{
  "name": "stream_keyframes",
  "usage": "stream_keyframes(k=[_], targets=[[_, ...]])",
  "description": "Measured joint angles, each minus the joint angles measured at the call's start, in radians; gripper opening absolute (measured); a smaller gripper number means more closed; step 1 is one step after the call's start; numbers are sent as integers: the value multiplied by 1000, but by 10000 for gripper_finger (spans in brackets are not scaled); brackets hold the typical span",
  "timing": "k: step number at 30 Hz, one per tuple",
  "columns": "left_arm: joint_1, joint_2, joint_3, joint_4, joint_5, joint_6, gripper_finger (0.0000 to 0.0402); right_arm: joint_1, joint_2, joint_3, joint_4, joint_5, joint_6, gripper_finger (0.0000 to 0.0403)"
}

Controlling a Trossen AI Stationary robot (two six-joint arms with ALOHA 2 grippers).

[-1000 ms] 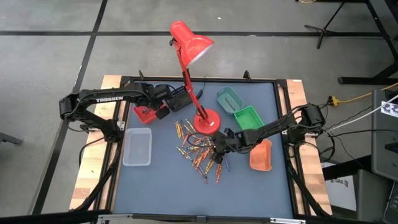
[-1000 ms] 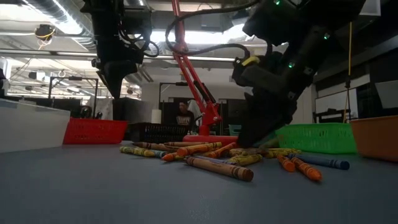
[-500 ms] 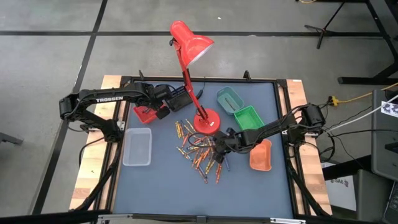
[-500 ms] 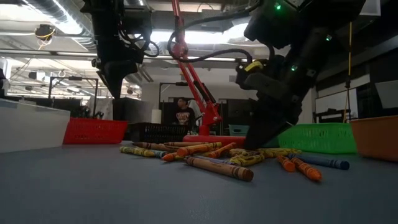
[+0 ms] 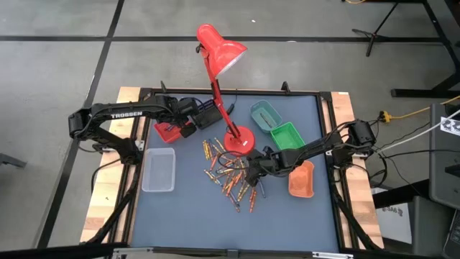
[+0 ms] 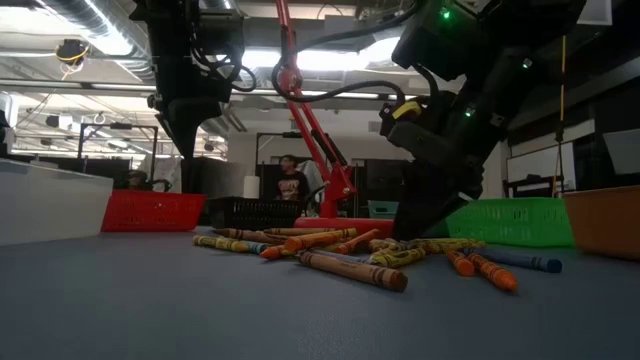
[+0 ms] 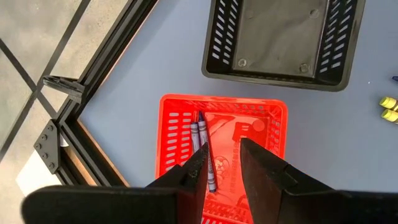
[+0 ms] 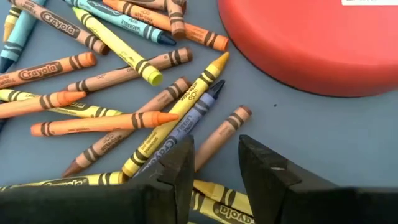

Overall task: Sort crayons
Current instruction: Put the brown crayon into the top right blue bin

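Several crayons (image 5: 230,173) lie loose in a pile on the blue-grey table, next to the red lamp's base (image 5: 238,140). My right gripper (image 8: 214,165) is open and slants down into the pile's right side (image 6: 410,228). Its fingers stand on either side of a brown crayon (image 8: 222,135), with a blue-violet crayon (image 8: 186,121) beside one of them. My left gripper (image 7: 224,171) hangs open above the red tray (image 7: 186,124) at the far left, with nothing between its fingers. Two grey-violet crayons (image 7: 204,146) lie in that tray. My right gripper's fingertips (image 6: 405,232) are low among the crayons, coming slanting from above and from the table's right. Whether they touch the brown crayon or the ones beside it I cannot tell.
A black tray (image 7: 280,37) stands beyond the red one. Teal (image 5: 264,115) and green (image 5: 286,135) trays sit at the far right, an orange tray (image 5: 302,180) at the right and a clear tray (image 5: 159,170) at the left. The lamp's arm leans over the table's middle.
My right gripper has stayed over the pile and has turned a little about its wrist, its fingertips shifting slightly among the crayons. Its finger gap looks unchanged.
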Motion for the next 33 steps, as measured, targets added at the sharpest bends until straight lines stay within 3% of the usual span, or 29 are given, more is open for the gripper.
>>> stream_keyframes(k=[22, 33], targets=[[0, 0, 0, 1, 0, 0, 77, 0, 3, 0, 13, 42, 112, 124], [-1, 0, 0, 5, 0, 0, 77, 2, 77, 3, 62, 67, 122, 124]])
